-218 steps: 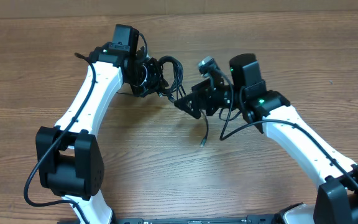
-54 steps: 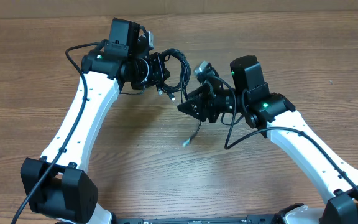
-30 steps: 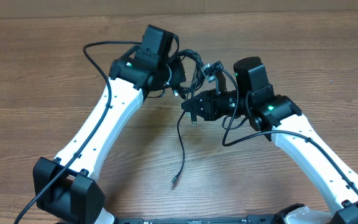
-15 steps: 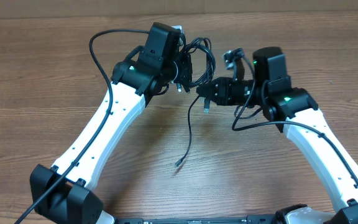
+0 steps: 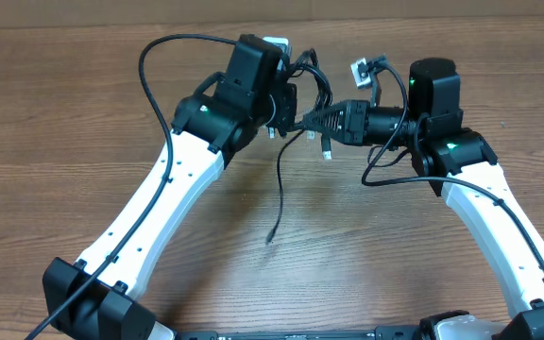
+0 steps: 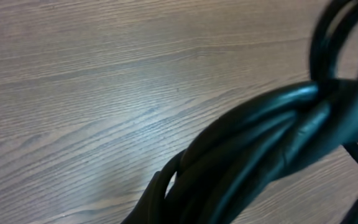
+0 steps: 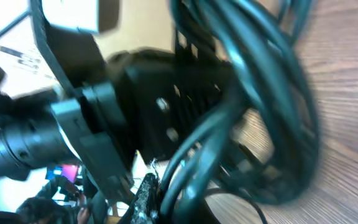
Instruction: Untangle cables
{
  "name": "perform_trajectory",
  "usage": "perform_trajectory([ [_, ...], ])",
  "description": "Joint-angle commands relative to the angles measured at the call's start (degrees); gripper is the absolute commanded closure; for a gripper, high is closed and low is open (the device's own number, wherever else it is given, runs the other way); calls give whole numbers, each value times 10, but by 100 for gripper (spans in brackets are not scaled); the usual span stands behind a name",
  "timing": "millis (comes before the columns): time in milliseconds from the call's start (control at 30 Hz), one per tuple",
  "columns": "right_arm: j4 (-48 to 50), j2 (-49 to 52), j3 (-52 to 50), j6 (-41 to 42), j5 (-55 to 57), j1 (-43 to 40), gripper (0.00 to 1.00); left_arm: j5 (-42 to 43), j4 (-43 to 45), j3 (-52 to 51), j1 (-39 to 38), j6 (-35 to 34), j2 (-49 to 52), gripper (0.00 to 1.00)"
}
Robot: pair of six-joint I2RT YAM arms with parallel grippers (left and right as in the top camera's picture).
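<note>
My left gripper [image 5: 289, 102] is clamped on the cables [image 5: 308, 80], holding the bundle up off the table [image 5: 45, 113] near the middle of the far edge. My right gripper [image 5: 312, 118] points left with its tip against the bundle's near side, and its fingers are together there. Seven seconds ago I had the knot lower and further left, and only a short strand dangled from it. Now a long strand [image 5: 280, 189] hangs out of the bundle and runs down toward the near edge, and its plug [image 5: 270, 240] hangs in the air over the table's centre. Against half a second ago, both my wrists have shifted a little to the right and toward the far edge, my right arm more so, while that plug has hardly moved. A second, short plug end [image 5: 326, 146] hangs just under my right gripper. My left wrist camera shows only the cables [image 6: 253, 143], blurred, crossing close over the wood grain. My right wrist camera shows their loops [image 7: 272, 81] in front of my left wrist. A white label [image 7: 73, 12] sits at the top there, too blurred to read, and the white tag [image 5: 359, 68] on my right wrist is too small to read from overhead.
</note>
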Motion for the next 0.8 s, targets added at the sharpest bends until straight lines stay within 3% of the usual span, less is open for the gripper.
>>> perform_trajectory([
  [0, 24, -12, 24, 56, 30, -9, 96, 6, -6, 4, -23, 38, -14, 95],
  [200, -7, -10, 24, 16, 201, -9, 96, 45, 7, 4, -25, 41, -14, 96],
  [267, -6, -9, 24, -9, 234, -8, 96, 83, 9, 4, -25, 73, -14, 96],
  [433, 13, -9, 24, -25, 242, 1, 96, 224, 0, 4, -25, 199, -14, 96],
  [767, 68, 18, 24, 20, 310, 30, 96, 361, -52, 4, -27, 296, -14, 96],
])
